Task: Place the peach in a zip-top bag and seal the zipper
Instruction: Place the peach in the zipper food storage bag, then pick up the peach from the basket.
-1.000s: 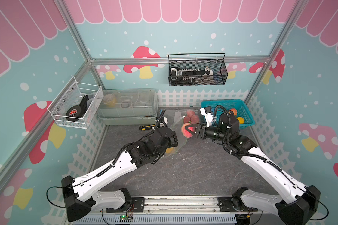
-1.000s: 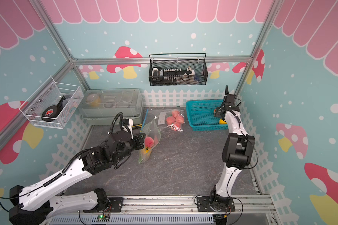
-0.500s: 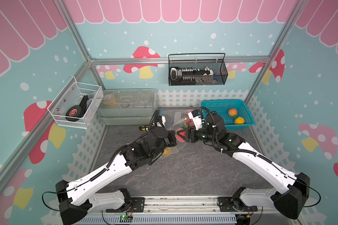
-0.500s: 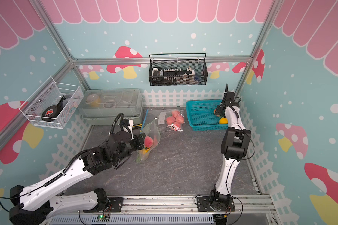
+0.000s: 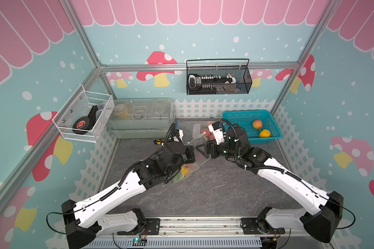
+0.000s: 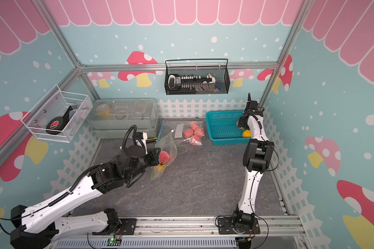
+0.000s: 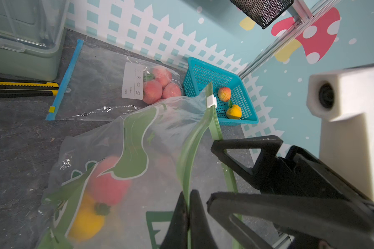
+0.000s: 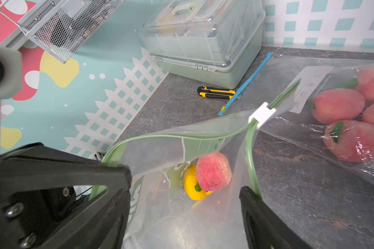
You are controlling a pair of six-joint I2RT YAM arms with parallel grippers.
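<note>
The peach [image 8: 213, 171] lies inside the clear green-printed zip-top bag [image 8: 181, 217], resting on a yellow fruit [image 8: 191, 183]. My left gripper [image 7: 188, 199] is shut on the bag's green zipper strip and holds the mouth up. My right gripper [image 8: 185, 183] is open, its two fingers on either side of the open mouth, nothing between them but bag film. The white slider [image 8: 262, 114] sits at the far end of the zipper. In a top view the right gripper [image 5: 201, 151] faces the left gripper [image 5: 192, 154] at the bag. In a top view the right arm [image 6: 255, 133] shows by the basket instead.
A second clear bag [image 6: 193, 131] with a blue zipper, holding several peaches, lies flat behind. The teal basket [image 5: 242, 118] at the back right holds a peach and a yellow fruit. A yellow-black utility knife [image 8: 216, 92] lies by the green lidded box [image 5: 140, 116]. White fence panels line the walls.
The right gripper came in to the bag's mouth with the peach and its jaws widened; the peach now lies in the bag. The left gripper kept its hold.
</note>
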